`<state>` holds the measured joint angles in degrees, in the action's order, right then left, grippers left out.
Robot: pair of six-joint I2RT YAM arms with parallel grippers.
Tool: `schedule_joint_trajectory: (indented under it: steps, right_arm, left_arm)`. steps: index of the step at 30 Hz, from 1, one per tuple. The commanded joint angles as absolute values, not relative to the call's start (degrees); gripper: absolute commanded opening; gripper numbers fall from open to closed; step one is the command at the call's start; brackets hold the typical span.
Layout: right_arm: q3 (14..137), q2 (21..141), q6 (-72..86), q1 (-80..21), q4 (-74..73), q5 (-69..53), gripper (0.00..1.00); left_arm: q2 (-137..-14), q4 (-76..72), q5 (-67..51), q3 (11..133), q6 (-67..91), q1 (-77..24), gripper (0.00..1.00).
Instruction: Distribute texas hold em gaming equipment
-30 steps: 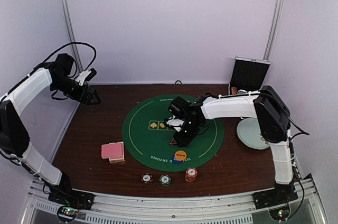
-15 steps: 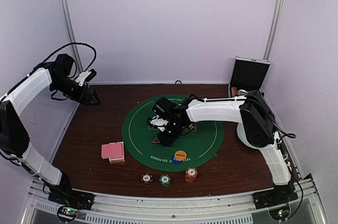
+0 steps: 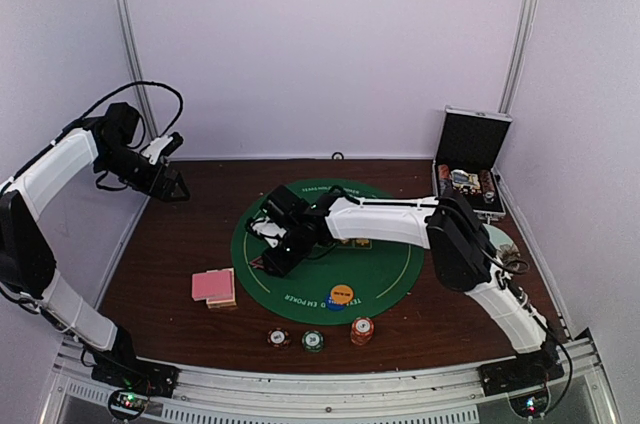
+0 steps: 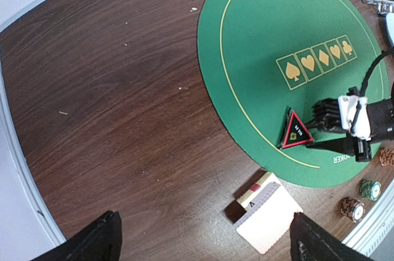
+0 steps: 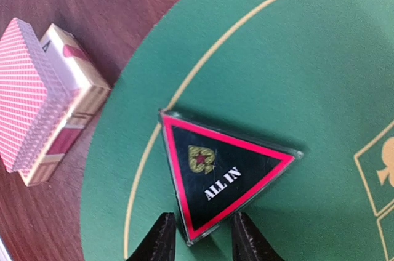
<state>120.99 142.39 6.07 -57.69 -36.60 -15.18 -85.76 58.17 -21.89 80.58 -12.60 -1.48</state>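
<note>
Left jaws spread wide over the surface's far-left corner. Counted left to right: one pink-backed deck [image 3: 211, 284] against one card box [image 4: 251, 194]; one ALL IN triangle [image 5: 221, 178], corner pinched by right jaws at green mat's [image 3: 390, 264] left rim; three chip stacks [image 3: 313, 341]; one orange dealer disc [image 3: 342, 296]. Triangle lettering clear only from right wrist; disc only from top.

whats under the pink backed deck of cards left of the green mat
The deck of cards seems to rest partly on a card box, whose white top with an A sticks out beside it. The rest of the box top is covered; anything else beneath is hidden.
</note>
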Motion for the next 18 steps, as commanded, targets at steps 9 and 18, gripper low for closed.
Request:
schedule_joint_trajectory:
  steps: [9, 18]
  right_arm:
    - [125.3, 141.5, 9.5, -57.9, -36.9, -10.1, 0.61]
    - [105.9, 122.9, 16.0, -56.8, -38.8, 1.7, 0.91]
  left_arm:
    - [-84.5, 58.4, -23.1, 81.3, -13.8, -1.1, 0.98]
    - [-84.5, 59.0, -23.7, 82.1, -13.6, -1.1, 0.98]
